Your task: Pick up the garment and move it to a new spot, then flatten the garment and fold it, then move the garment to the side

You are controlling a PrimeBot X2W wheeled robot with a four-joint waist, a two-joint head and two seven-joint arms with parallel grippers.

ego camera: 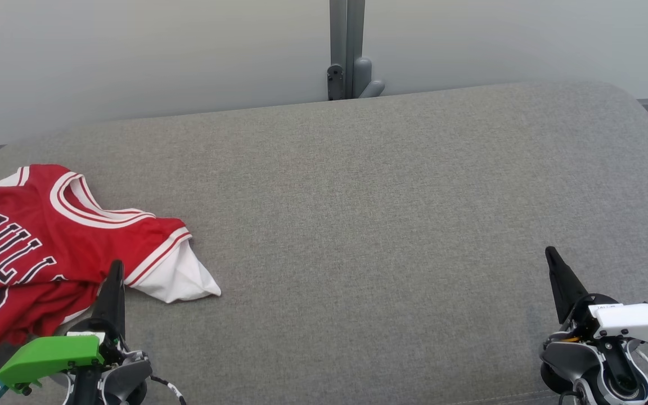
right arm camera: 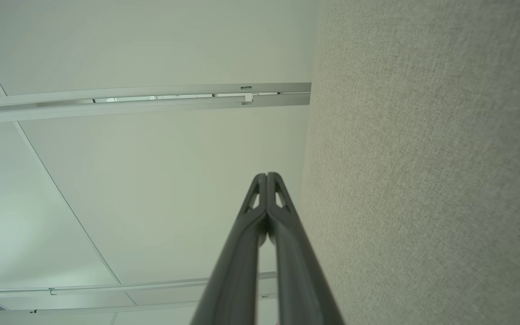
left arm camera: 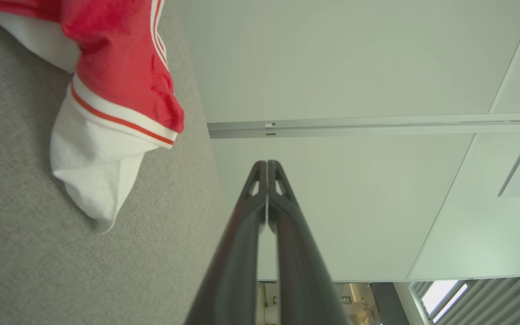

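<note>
The garment point(ego camera: 48, 236) is a red basketball jersey with white trim and dark lettering, lying rumpled at the left end of the grey fabric surface point(ego camera: 369, 214). A white sleeve end sticks out toward the middle. In the left wrist view the same garment point(left arm camera: 115, 81) fills the upper left. My left gripper point(ego camera: 116, 267) is shut and empty, its tip standing in front of the jersey's near edge, apart from the cloth in the left wrist view point(left arm camera: 266, 163). My right gripper point(ego camera: 550, 254) is shut and empty at the lower right, far from the jersey, its fingers pressed together point(right arm camera: 266, 175).
The grey surface has rounded far corners and ends at a pale wall. A grey metal post with a bracket point(ego camera: 347, 62) stands behind its far edge at the centre. The cushion edge drops off at the left beside the jersey.
</note>
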